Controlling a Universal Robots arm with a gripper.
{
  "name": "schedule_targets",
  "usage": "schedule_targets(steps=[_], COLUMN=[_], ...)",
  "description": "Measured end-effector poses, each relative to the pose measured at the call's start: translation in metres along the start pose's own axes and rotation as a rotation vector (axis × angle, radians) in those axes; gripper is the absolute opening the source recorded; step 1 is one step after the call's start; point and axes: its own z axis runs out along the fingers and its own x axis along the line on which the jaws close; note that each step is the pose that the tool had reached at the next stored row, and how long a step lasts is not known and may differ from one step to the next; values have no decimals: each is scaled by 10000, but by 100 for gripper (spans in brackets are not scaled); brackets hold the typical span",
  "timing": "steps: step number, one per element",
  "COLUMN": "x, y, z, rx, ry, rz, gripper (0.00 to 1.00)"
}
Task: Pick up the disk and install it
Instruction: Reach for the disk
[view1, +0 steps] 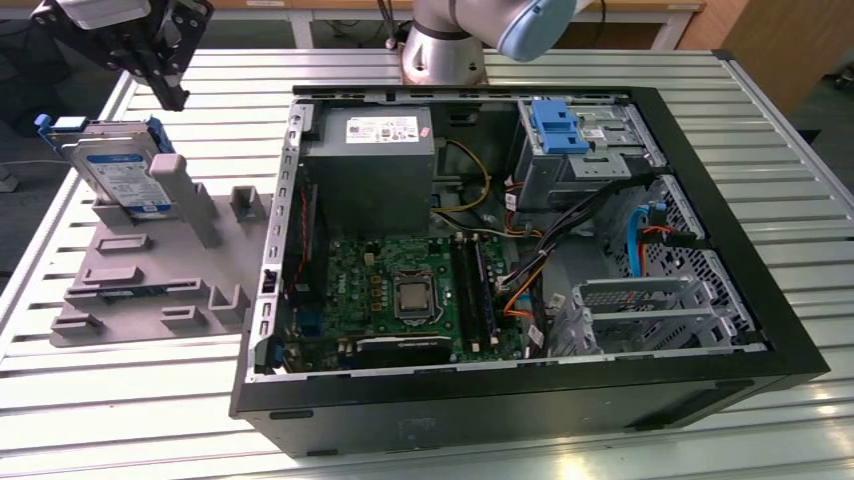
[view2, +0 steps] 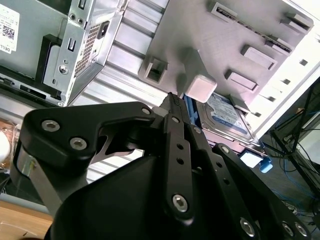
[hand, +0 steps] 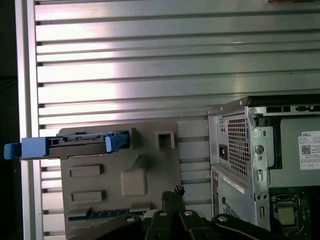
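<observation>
- The gripper (view1: 174, 98) hangs above the disk (view1: 120, 170) at the exterior view's left, not touching it. Its dark fingers are pressed together with nothing between them, and both wrist views show the same.
- The disk stands on edge, tilted, on the grey fixture block (view1: 147, 270), leaning against an upright post (view1: 180, 195) of that block.
- The disk's face carries a white-and-blue label, and a blue plastic bracket (view1: 64, 124) frames it. The label's print is too small to make out.
- In the first wrist view the disk (hand: 75, 146) is seen edge-on, with blue bracket ends sticking out past the block.
- An open black computer case (view1: 747, 200) lies just beside the block on the slatted metal table (view1: 134, 400).
- Inside the case, the grey power supply (view1: 367, 160) bears a white sticker with barcode-like marks.
- A blue drive holder (view1: 554, 125) sits at the case's far corner.
- The green motherboard (view1: 400, 290) lies on the case floor.
</observation>
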Motion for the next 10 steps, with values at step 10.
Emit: schedule_targets(steps=[10], x=[68], y=[1], z=[1], rx=[0], ry=[0], rz=[0], gripper=[11])
